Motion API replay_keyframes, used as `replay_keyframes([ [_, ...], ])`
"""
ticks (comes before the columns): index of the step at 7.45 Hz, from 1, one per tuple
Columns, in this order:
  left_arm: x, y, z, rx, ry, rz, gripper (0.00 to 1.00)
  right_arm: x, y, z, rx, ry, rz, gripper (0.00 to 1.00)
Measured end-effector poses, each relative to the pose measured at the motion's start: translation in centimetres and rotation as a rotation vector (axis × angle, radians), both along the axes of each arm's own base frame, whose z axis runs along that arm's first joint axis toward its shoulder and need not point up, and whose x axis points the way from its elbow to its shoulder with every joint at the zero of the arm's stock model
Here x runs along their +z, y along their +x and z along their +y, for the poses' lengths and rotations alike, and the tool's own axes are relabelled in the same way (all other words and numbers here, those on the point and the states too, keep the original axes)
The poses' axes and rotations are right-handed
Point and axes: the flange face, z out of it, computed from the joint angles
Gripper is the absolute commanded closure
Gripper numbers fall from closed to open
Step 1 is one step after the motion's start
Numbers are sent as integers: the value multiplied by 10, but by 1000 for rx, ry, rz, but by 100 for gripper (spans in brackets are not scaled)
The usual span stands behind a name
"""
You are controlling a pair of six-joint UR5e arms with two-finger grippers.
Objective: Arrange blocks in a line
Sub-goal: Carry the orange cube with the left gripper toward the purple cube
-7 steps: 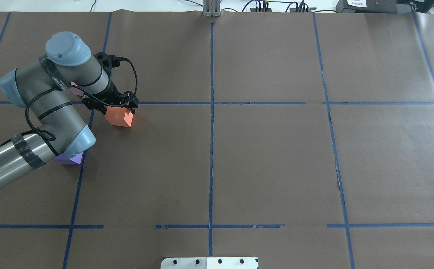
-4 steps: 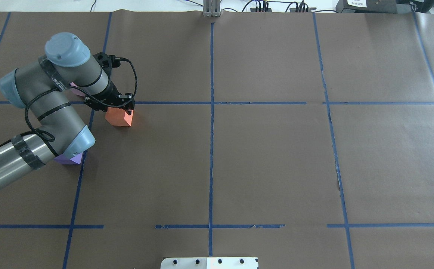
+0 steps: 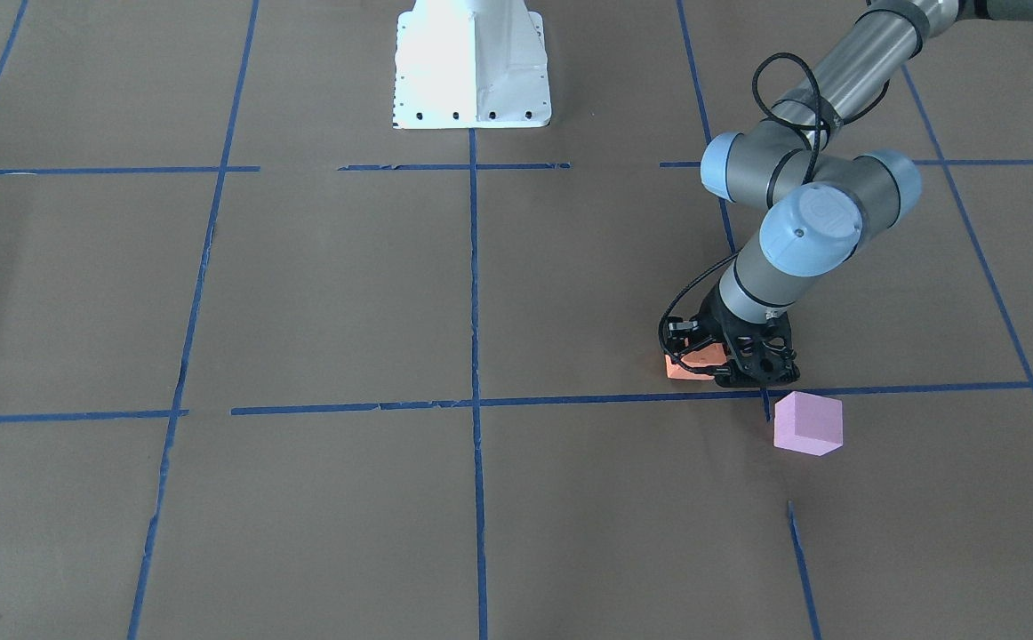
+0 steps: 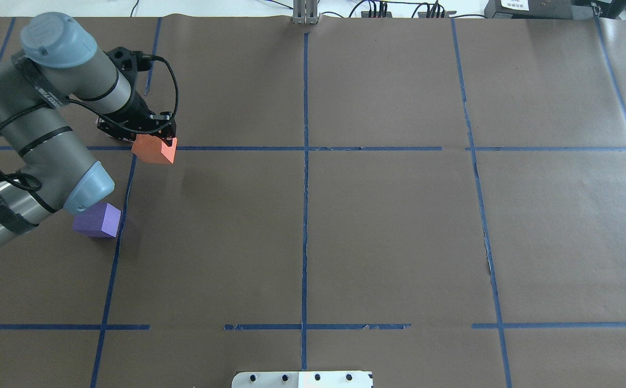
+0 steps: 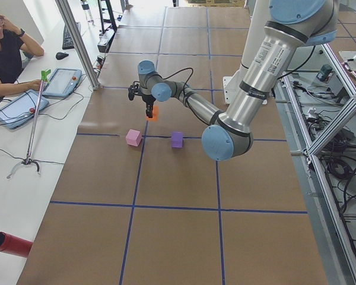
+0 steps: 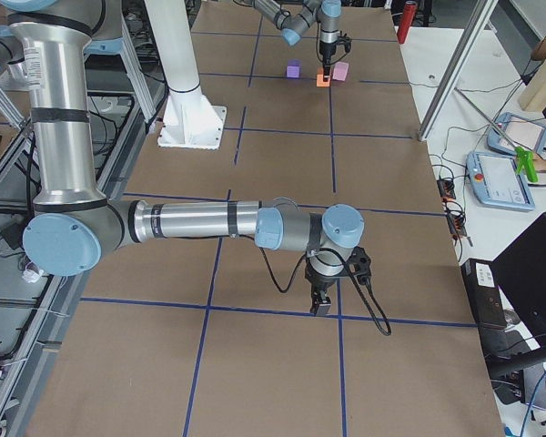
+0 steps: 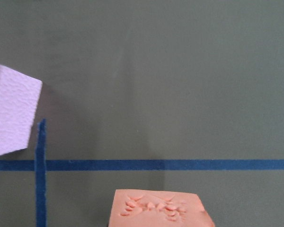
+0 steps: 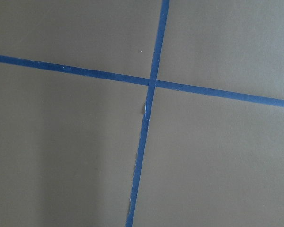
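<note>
**Orange cube in the claw, two more waiting on the paper**

Orange foam is the piece in hand: the orange block is pinched between the fingers of the left gripper, right at the blue tape line, and it looks to be raised a little off the brown paper.

In the overhead view the purple block lies at about 7 o'clock from it. In the front-facing view the pink block sits near it at about 4 o'clock, apart and untouched.

The right gripper hangs over a tape crossing well away from all three. I cannot tell whether its fingers are apart or together.

From the left-end camera, pink and purple already make a row, with orange at 12 o'clock above the gap between them. My judgement:
- bring orange down onto that same row;
- turn its faces square to its neighbours;
- lower it until it is flat on the paper before letting go, since soft foam may cling to a finger and twist;
- keep the wrist and elbow off the purple cube.

No bin, tray or box shows in any view, and all the cubes rest on or above bare paper.
</note>
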Motion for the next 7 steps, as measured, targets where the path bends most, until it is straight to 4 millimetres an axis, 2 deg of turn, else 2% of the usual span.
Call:
replay_keyframes([
  [1,-23,-40,5,4,21,-27,84,0,0,0,0,0,0,0],
  [2,-36,-79,6,1,43,-51,84,0,0,0,0,0,0,0],
  [3,-30,-103,8,15,51,-69,84,0,0,0,0,0,0,0],
  [5,17,-121,19,72,39,-79,86,0,0,0,-1,1,0,0],
  [7,59,-118,21,104,12,-52,88,0,0,0,0,0,0,0],
])
